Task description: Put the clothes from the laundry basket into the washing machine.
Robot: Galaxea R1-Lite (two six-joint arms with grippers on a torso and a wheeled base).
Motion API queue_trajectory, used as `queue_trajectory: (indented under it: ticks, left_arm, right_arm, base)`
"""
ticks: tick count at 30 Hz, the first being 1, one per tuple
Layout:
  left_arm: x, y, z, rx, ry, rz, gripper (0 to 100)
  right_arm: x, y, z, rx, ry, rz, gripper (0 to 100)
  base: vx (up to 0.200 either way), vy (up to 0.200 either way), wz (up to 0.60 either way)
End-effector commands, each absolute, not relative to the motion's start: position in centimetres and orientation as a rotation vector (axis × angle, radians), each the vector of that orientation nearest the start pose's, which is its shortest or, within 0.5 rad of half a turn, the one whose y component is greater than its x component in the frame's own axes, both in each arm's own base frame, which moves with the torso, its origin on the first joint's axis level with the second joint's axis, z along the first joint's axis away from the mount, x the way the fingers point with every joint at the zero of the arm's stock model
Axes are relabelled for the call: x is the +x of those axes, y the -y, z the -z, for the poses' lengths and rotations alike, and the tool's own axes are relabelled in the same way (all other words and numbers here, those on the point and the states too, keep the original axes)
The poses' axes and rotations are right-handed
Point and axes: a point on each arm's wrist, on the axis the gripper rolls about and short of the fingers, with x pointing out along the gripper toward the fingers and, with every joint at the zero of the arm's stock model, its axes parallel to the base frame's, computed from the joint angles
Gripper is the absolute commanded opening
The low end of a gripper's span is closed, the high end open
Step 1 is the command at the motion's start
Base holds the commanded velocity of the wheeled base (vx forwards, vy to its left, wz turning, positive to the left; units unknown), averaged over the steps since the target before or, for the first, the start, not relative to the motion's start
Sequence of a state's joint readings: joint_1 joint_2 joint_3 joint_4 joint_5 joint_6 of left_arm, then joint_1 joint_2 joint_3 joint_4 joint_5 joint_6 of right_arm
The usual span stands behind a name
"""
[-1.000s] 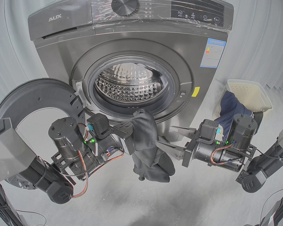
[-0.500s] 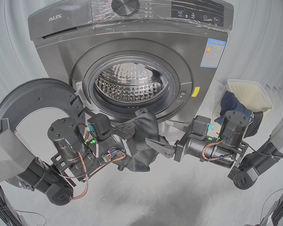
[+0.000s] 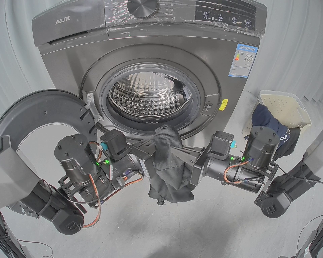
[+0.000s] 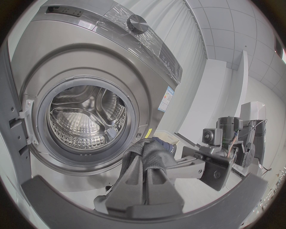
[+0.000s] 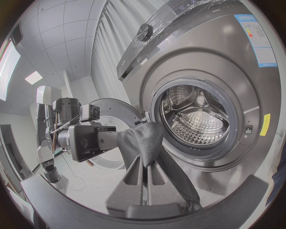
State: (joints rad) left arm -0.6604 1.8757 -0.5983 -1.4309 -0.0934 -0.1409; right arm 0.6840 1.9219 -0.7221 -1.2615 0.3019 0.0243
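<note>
Dark grey knit cloth, one garment (image 3: pixel 168 158), hangs bunched in front of the washer (image 3: pixel 67 63), just below the lower rim of its round opening and outside the drum (image 3: pixel 148 90). Its top is gathered into a rounded hump. The rest droops in soft folds toward the smooth grey floor (image 3: pixel 202 228) without reaching it.

Two end effectors hold it, one from each side. The left end effector (image 4: pixel 146 159) has its two wedge-shaped dark fingers pressed together, with the cloth draped over their tips. The right end effector (image 5: pixel 143 163) is pinched narrow on a fold of the same garment, the weave caught between its two fingers. Their tips nearly meet before the opening.

The washer is one front-loader of brushed grey metal, with one round knob (image 3: pixel 142 6) on top and crinkled clear film over its panel. The drum is shiny steel, dotted with small holes and ribbed. The one round door (image 3: pixel 40 111), dark with a thick rim, stands swung wide at the washer's left.

Just right of the washer stands one cream plastic basket (image 3: pixel 286 107) with perforated walls. Navy cloth (image 3: pixel 265 119) spills over the rim nearest the robot.
</note>
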Motion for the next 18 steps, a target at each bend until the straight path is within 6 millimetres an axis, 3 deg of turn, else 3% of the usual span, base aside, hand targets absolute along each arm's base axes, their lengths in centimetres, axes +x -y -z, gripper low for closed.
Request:
queue_trajectory:
  ticks: [1,8,9,13,18]
  left_arm:
    - [24.7,19.3,-15.3,-0.174,0.086,0.756,0]
    - [24.6,19.5,-15.4,-0.175,0.087,0.765,0]
    - [24.5,19.6,-15.3,-0.173,0.084,0.768,100]
    - [24.1,19.8,-15.1,-0.172,0.073,0.783,100]
    - [22.2,19.3,-12.9,-0.143,-0.022,0.808,100]
  right_arm:
    - [24.1,-19.9,-17.7,0.037,0.081,-0.973,0]
    - [23.1,-19.0,-19.6,0.049,0.106,-0.944,0]
    - [23.0,-19.0,-19.7,0.052,0.11,-0.942,0]
    - [23.1,-19.0,-19.8,0.053,0.116,-0.942,0]
    - [22.4,-18.6,-20.9,0.063,0.156,-0.95,0]
  base:
    - [0.0,0.0,0.0]
    - [0.0,0.0,0.0]
    - [0.0,0.0,0.0]
    - [0.0,0.0,0.0]
    - [0.0,0.0,0.0]
